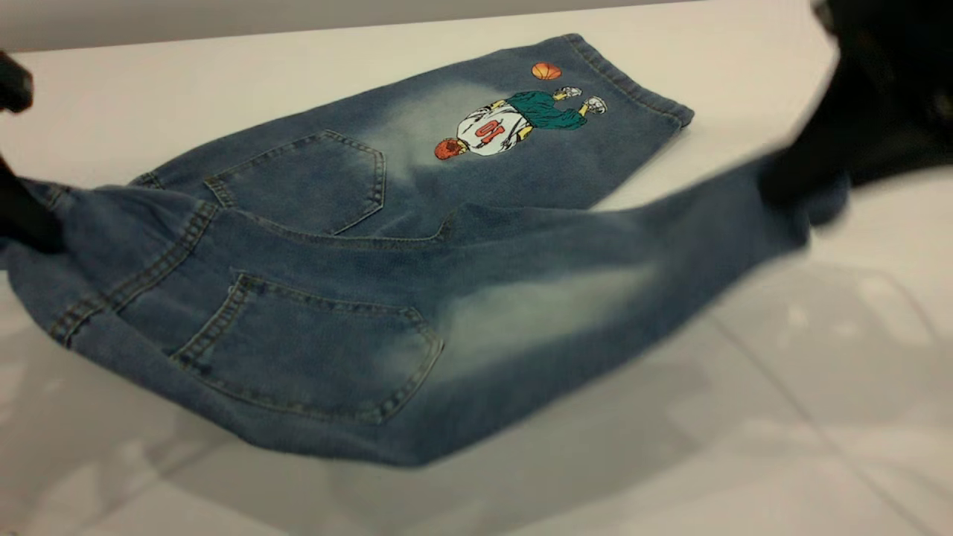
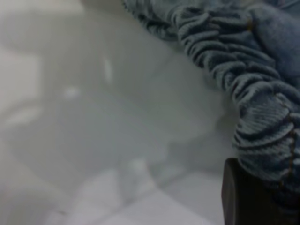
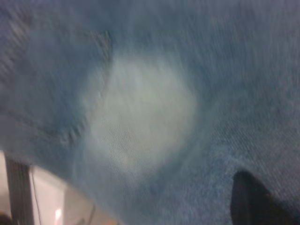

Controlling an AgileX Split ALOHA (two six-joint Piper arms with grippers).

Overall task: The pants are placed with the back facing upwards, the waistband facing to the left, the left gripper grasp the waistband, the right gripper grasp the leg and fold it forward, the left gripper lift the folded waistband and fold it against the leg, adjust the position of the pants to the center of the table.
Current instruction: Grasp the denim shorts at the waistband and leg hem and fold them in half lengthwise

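the waistband (image 1: 45, 216) is clamped by the left end effector (image 1: 30, 223), the leg (image 1: 730, 216) by the right end effector (image 1: 797, 186), so the near half is lifted off the desk (image 1: 819, 387) for folding forward.

My exterior view faces the pants (image 1: 387, 275) closely across the table (image 1: 744, 417); both wrist cameras nearly touch that denim.

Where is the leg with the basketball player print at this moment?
In the exterior view, the printed leg lies flat on the table at the far side, behind the plain leg, which the right hand holds up at right.
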